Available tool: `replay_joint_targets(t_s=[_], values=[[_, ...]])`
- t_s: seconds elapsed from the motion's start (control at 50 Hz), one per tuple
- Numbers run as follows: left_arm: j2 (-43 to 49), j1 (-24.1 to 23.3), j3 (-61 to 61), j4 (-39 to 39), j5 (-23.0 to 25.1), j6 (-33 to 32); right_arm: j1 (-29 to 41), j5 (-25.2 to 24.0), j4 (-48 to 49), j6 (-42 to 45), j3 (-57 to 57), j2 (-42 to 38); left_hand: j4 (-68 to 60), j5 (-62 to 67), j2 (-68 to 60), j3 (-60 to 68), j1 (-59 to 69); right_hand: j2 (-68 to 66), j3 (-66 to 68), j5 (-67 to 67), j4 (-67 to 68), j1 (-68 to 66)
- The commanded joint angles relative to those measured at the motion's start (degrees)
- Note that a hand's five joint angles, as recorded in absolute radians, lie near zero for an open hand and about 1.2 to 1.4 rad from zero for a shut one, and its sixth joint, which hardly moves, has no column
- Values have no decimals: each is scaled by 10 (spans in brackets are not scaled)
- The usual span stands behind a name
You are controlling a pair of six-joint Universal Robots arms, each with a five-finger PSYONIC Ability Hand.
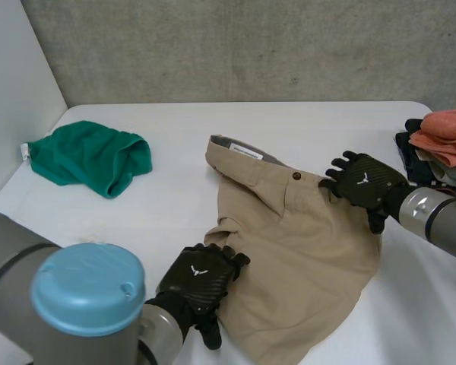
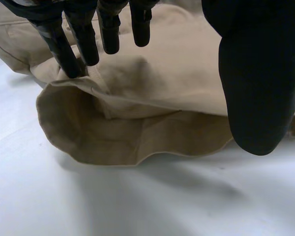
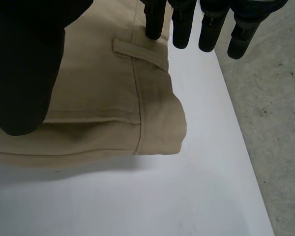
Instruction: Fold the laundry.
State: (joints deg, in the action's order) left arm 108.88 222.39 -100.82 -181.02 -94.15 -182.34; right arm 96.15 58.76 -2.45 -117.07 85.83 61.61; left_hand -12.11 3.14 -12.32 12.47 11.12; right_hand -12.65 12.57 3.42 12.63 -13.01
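Note:
A pair of khaki shorts (image 1: 304,251) lies rumpled in the middle of the white table (image 1: 167,205), its waistband with a dark button towards the back. My left hand (image 1: 200,280) rests open on the shorts' near left edge. In its wrist view the straight fingers (image 2: 78,42) lie on the fabric above an open leg hem (image 2: 113,142), with the thumb (image 2: 255,83) held apart. My right hand (image 1: 365,182) is open at the waistband's right end. Its fingers (image 3: 182,24) hover straight over a belt loop (image 3: 137,54) near the folded corner.
A crumpled green garment (image 1: 91,158) lies at the table's back left. A pile of folded clothes (image 1: 441,144), orange on top of dark ones, sits at the right edge. A concrete wall stands beyond the table's edge by the right hand.

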Motion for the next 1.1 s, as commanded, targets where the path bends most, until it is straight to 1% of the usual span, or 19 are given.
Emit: replay_joint_targets(t_s=[0.02,0.04,0.12,0.14,0.16,0.28,0.36,0.4,0.52,0.66,0.68,0.7,0.76,0.78,0.82,0.84,0.88,0.94,1.1], values=[[59,-6,23,-53,-17,-54,9,6,62,-11,-7,-45,-105,95,-103,102,115,-133,134,125,133,-130],[65,-5,26,-59,-20,-62,9,7,68,-12,-9,-50,-132,122,-130,128,142,-175,176,167,175,-171],[88,1,50,-90,-38,-104,12,10,84,-25,-21,-67,-451,441,-449,448,461,-586,587,579,587,-583],[91,8,62,-102,-49,-121,15,9,85,-36,-27,-68,-622,612,-620,618,632,-673,673,665,673,-669],[92,13,67,-110,-54,-129,17,9,87,-45,-30,-67,-678,668,-676,675,688,-673,674,666,674,-670],[91,66,127,-199,-84,-194,41,14,90,-133,-58,-41,-679,669,-677,675,689,-673,674,666,674,-670],[85,117,188,-252,-76,-224,65,53,97,-231,-79,-5,-679,669,-677,675,689,-673,674,666,674,-670],[89,142,230,-267,-58,-227,80,99,96,-295,-88,7,-679,669,-677,675,689,-673,674,666,674,-670],[129,182,323,-226,-4,-206,125,215,64,-417,-76,21,-679,669,-677,675,689,-673,674,666,674,-670],[193,206,366,-170,16,-202,156,239,21,-453,-39,14,-679,669,-677,675,689,-673,674,666,674,-670],[206,213,368,-166,20,-204,157,240,30,-460,-34,17,-679,669,-677,675,689,-643,644,636,644,-640],[210,216,369,-164,22,-204,157,241,38,-461,-32,18,-679,669,-677,675,689,-538,539,530,538,-535],[214,225,358,-155,26,-199,151,245,71,-461,-27,36,-679,669,-677,675,689,-74,75,67,75,-71],[209,226,350,-152,27,-197,149,246,78,-457,-27,41,-651,641,-649,647,661,-53,54,45,53,-49],[196,226,332,-151,32,-194,144,247,84,-446,-27,53,-421,411,-419,418,431,-41,42,33,41,-37],[180,226,312,-150,42,-190,141,246,83,-432,-26,63,-205,195,-203,202,215,-37,38,30,38,-34],[159,224,291,-150,56,-190,138,243,76,-413,-25,75,-79,69,-77,75,89,-37,38,30,38,-34],[108,220,245,-145,74,-189,138,228,54,-368,-23,98,-1,-9,1,-2,11,-39,40,31,39,-36],[-49,220,116,-89,85,-188,121,178,-55,-243,3,141,14,-24,16,-18,-4,-91,92,84,91,-88]])
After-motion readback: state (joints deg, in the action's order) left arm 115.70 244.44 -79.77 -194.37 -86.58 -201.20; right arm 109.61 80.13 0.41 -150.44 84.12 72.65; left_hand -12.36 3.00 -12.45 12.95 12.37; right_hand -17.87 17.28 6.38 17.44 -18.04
